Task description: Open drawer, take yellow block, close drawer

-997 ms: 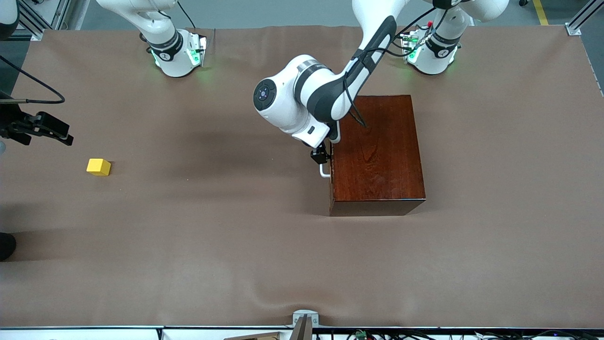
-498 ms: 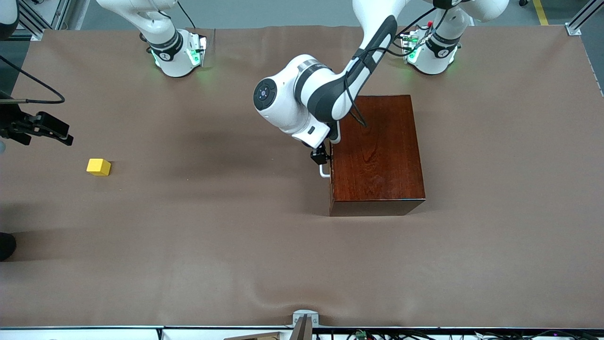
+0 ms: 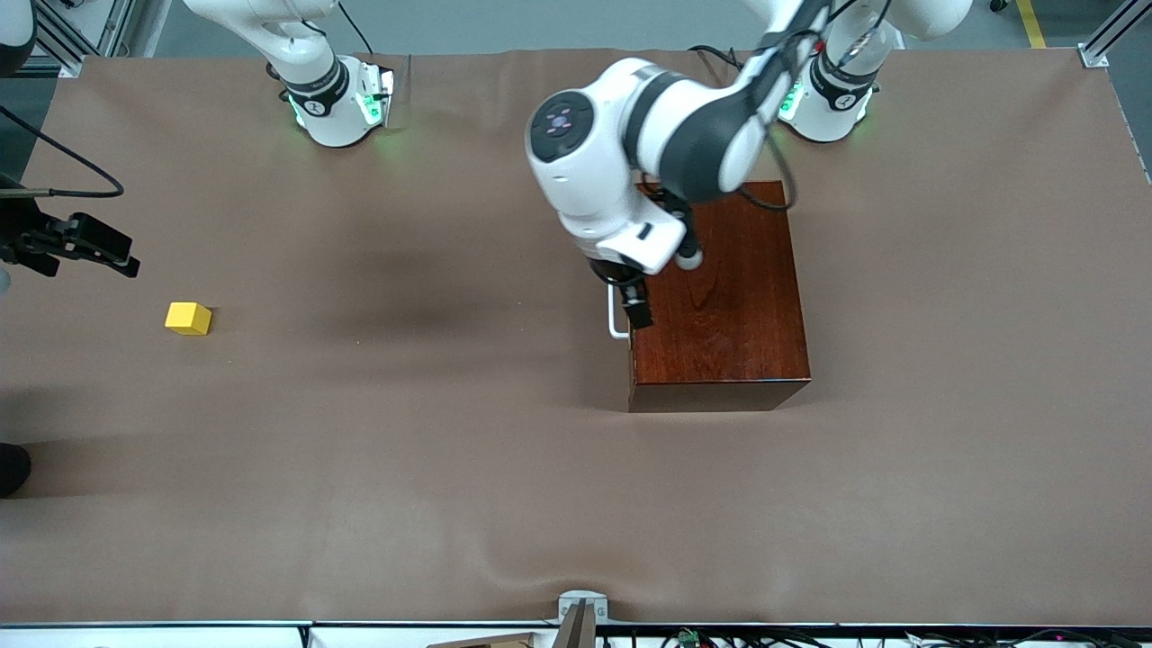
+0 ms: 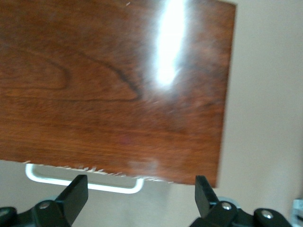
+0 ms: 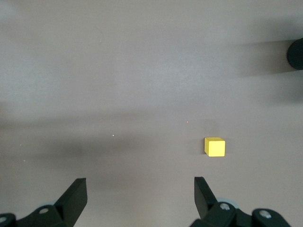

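The dark reddish-brown wooden box stands mid-table with its drawer pushed in; only the drawer's white bar handle shows, on the side facing the right arm's end. My left gripper hangs open just above the box's edge by the handle, holding nothing. In the left wrist view the handle and glossy box top lie under the open left gripper. The yellow block sits on the table toward the right arm's end. My right gripper waits open above the table near the block.
A dark rounded object sits at the table's edge at the right arm's end, nearer to the front camera than the block. A metal bracket is at the table's front edge. Brown cloth covers the table.
The left arm's wrist has swung up and toward its own base, and its gripper has come off the handle to hang over the box edge. The drawer stays shut; the right arm is still.
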You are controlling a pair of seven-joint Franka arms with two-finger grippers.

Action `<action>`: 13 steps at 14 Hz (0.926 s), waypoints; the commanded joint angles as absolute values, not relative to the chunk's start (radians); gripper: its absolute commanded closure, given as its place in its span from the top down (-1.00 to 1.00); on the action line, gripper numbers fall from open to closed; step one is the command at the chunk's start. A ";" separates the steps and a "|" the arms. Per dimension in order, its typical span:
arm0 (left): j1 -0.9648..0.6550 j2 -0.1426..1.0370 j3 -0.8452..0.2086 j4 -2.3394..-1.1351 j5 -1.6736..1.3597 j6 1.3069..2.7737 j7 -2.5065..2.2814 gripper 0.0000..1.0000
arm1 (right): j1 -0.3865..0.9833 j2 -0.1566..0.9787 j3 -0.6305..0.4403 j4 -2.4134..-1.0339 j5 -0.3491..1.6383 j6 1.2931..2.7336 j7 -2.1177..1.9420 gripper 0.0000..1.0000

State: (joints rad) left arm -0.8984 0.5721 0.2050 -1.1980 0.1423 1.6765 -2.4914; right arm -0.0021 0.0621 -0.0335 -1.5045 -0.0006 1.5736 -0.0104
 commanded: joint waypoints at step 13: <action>-0.444 0.431 0.193 -1.311 -0.018 1.684 -1.904 1.00 | -0.011 0.054 -0.026 -1.505 -0.008 1.569 -0.005 1.00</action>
State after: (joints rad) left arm -0.4767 0.4953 0.2048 -1.2403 0.0064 1.6874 -1.9747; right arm -0.0021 0.0621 -0.0336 -1.5043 -0.0006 1.5736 -0.0105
